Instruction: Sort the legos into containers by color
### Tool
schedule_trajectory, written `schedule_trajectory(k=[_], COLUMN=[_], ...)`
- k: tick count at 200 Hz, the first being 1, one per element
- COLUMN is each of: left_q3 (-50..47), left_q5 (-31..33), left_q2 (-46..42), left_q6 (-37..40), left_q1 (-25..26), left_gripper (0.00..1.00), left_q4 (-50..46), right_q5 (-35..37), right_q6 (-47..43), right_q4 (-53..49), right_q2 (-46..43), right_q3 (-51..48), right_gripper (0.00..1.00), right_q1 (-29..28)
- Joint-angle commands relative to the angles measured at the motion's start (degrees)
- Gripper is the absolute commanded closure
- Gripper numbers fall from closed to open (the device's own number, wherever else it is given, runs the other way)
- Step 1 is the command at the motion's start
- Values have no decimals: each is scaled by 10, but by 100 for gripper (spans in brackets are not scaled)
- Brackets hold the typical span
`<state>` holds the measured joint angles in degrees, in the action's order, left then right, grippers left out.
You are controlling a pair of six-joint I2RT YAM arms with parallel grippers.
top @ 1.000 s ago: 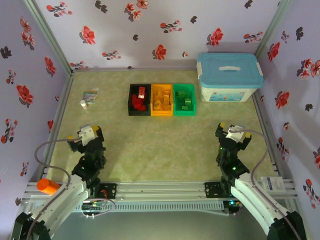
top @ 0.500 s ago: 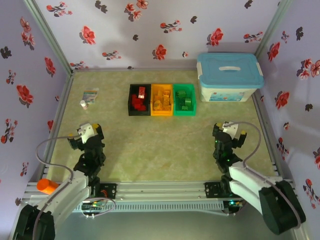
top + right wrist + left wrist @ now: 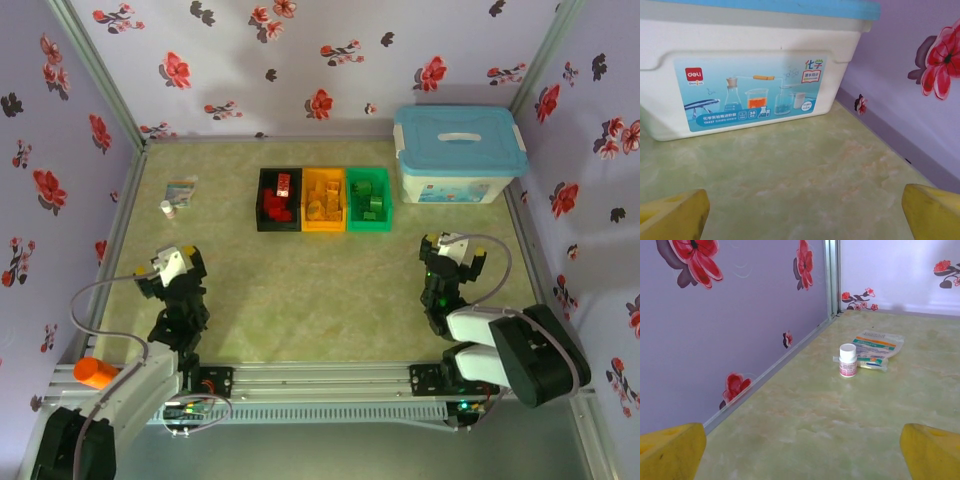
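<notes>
Both arms still reach out to mid-table. Left gripper (image 3: 163, 268) and right gripper (image 3: 451, 247) gape wide, empty. Legos (image 3: 283, 186) sit colour-matched inside containers (image 3: 323, 227), upper centre. Sorting looks finished.

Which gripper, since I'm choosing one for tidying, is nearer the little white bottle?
Left. The left gripper sits just short of the bottle at the left side; the right gripper is far across, by the white box.
</notes>
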<state>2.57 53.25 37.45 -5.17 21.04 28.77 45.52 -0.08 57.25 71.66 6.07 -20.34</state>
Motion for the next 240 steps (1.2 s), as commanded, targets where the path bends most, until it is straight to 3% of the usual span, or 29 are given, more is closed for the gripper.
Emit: schedule_trajectory(k=[1,44,121,176,211,240], left_q3=[-9,-16,-24,-36,-36,-33], left_q5=[-5,-15,-31,-43,-63,-74], left_q2=[1,5,37,43,60,95], left_q6=[4,7,12,16,9,7], left_q1=[-9,-16,-30,-34,-51,-60], left_gripper=[0,0,0,0,0,0], left_q4=[35,58,112,146,160,188], right_q5=[-2,-3,-30,-52,-138,-137], right_q6=[-16,-21,26,25,-22,-33], right_q4=[102,223,223,223,223,223], right_q2=[16,79,124,152,174,178], right_q3=[-10,-32,-13,3,16,18], right_gripper=[1,1,1,1,0,1], right_q1=[5,10,75,85,79,70])
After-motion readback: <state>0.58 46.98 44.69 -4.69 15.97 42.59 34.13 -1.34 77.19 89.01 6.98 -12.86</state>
